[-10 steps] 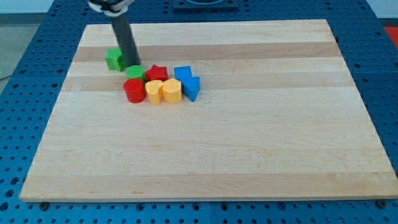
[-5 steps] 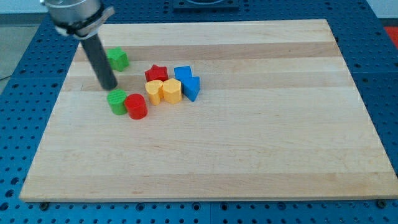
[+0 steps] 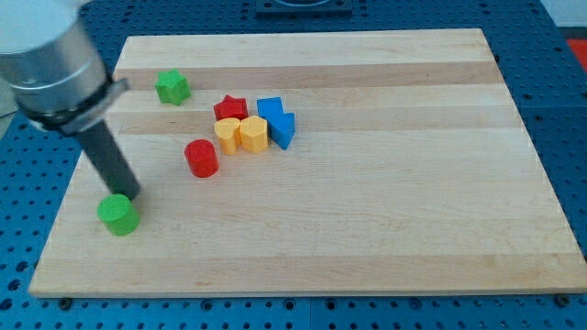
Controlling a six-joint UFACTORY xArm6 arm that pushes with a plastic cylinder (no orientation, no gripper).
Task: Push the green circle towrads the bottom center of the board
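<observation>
The green circle (image 3: pixel 118 214) lies near the board's bottom left, close to the left edge. My tip (image 3: pixel 131 195) touches its upper right side; the dark rod rises from there toward the view's upper left. The wooden board (image 3: pixel 367 229) fills most of the view.
A green star-like block (image 3: pixel 171 87) sits at the upper left. A red circle (image 3: pixel 201 158) lies alone left of a cluster: red star (image 3: pixel 230 108), two yellow blocks (image 3: pixel 228 135) (image 3: pixel 253 133), a blue cube (image 3: pixel 270 108) and a blue triangle (image 3: pixel 283 129).
My tip pushed the green circle out of the cluster, down and to the left, toward the board's bottom-left. The red circle was shifted down and now stands apart from the cluster.
</observation>
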